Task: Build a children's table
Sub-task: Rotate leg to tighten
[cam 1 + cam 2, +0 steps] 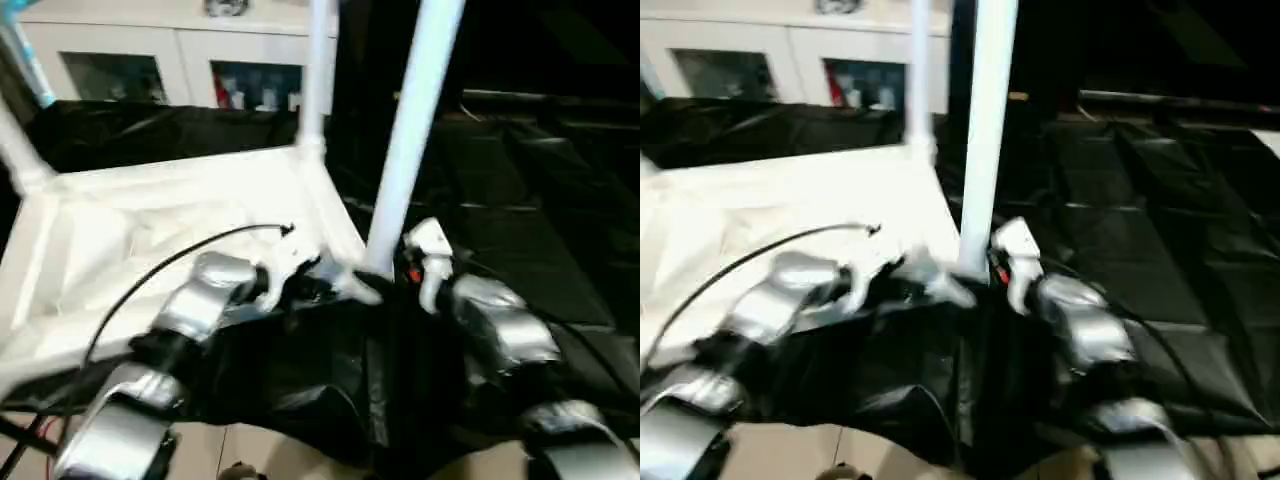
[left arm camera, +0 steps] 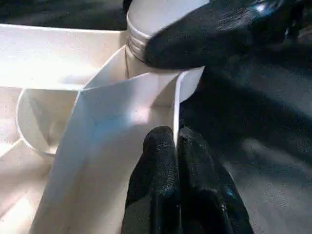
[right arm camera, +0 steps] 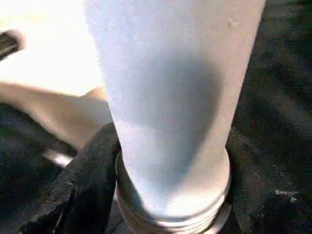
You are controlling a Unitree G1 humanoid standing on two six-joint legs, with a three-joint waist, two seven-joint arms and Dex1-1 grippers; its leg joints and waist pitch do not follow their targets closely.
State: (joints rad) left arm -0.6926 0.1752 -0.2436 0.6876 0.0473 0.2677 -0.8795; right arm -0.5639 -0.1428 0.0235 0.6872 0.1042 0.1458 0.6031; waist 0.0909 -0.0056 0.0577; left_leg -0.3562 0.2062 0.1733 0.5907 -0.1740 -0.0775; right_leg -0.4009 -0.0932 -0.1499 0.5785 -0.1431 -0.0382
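The table top (image 1: 150,240) lies upside down on a black sheet (image 1: 520,230), ribbed side up, surely so the legs can be stood into its corner sockets from above; the left gripper (image 2: 176,146) has its two fingers pressed shut against each other on the thin rim wall at the near corner, pinching it, it seems, to keep the top from sliding; the right gripper (image 1: 395,268) sits at the foot of the nearest leg (image 1: 410,130), black fingers (image 3: 83,185) on either side of its ringed base, though whether they clamp it or merely flank it I cannot tell; my guess is it is twisting that leg home. Counting: one top; three legs visible standing, the nearest, the far-corner leg (image 1: 315,80) and the left leg (image 1: 18,150); behind, one white cabinet (image 1: 170,60).
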